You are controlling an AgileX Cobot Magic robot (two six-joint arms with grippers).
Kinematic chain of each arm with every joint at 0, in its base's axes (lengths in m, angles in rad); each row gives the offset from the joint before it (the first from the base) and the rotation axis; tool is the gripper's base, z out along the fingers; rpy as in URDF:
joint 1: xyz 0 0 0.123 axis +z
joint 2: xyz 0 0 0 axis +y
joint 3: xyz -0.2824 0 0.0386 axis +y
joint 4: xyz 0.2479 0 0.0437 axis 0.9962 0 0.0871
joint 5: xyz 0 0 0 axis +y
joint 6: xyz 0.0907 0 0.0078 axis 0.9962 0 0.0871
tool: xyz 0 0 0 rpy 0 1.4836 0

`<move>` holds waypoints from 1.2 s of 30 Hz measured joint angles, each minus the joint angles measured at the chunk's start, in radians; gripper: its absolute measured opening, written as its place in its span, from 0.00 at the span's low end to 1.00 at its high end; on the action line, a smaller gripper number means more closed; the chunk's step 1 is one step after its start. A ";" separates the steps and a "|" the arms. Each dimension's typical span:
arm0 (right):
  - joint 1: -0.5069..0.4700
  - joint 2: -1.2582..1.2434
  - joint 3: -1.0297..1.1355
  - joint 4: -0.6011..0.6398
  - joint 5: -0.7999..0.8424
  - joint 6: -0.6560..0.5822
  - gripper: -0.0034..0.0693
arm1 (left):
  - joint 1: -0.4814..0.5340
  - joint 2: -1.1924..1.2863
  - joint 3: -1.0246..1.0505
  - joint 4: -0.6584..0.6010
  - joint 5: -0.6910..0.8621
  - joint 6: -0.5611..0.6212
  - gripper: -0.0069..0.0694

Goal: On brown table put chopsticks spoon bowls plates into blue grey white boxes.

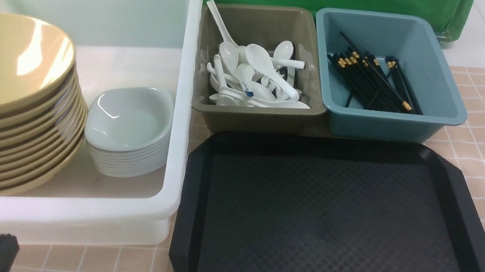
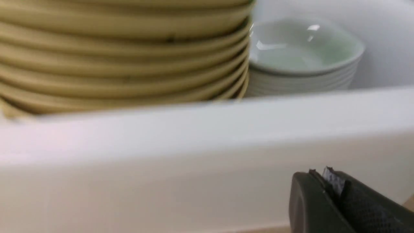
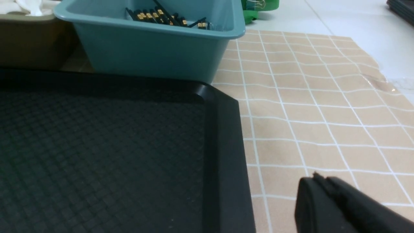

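Front view, glossy bowls (image 1: 19, 95), textured tray (image 1: 330, 219)

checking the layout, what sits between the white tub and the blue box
The grey box, full of white spoons, stands between the white tub and the blue box; the front view shows it.

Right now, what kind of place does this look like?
Probably a canteen-style dish-sorting station: stacked yellow bowls and white plates in a white tub, binned spoons and chopsticks, a black tray.

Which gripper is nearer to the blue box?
Right. The right gripper is over the table tiles beside the black tray, near the blue box. The left gripper is beside the white tub.
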 joint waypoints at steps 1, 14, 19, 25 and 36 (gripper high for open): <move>0.000 0.000 -0.001 0.000 0.000 0.000 0.14 | 0.006 0.000 0.001 -0.006 -0.009 -0.003 0.10; 0.000 0.000 -0.001 0.000 0.000 0.000 0.16 | 0.008 -0.001 0.003 -0.015 -0.010 -0.008 0.10; 0.000 0.000 -0.001 0.000 0.000 0.000 0.16 | 0.008 -0.001 0.003 -0.015 -0.010 -0.008 0.10; 0.000 0.000 -0.001 0.000 0.000 0.000 0.17 | 0.008 -0.001 0.003 -0.016 -0.010 -0.008 0.10; 0.000 0.000 -0.001 0.000 0.000 0.000 0.18 | 0.008 -0.001 0.003 -0.016 -0.010 -0.008 0.10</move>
